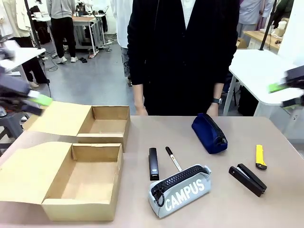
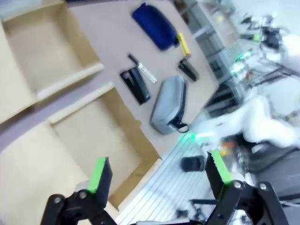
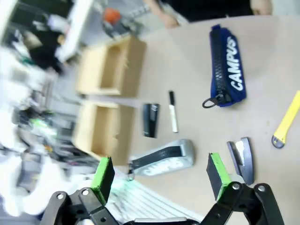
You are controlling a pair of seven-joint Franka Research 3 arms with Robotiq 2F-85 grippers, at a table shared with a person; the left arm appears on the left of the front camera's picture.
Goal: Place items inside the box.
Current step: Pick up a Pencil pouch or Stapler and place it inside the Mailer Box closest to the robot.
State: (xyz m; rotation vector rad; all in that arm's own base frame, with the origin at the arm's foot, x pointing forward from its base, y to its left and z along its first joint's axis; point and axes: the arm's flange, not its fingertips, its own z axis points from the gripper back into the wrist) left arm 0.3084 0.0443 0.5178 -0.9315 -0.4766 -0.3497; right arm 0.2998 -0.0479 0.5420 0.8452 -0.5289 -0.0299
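Your left gripper [image 2: 157,172] hovering, jaws spread wide, gripping nothing, box [image 2: 84,136] lying at 10 o'clock, your right gripper [image 3: 159,172] gaping wide, touching nothing, grey pouch [image 3: 164,159] lying at 12 o'clock.

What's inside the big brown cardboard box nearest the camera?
Only bare cardboard floor shows inside the nearer brown cardboard box. Its front wall hides a strip of floor just behind it in the front view.

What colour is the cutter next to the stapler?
Yellow; the cutter shows best in the front view.
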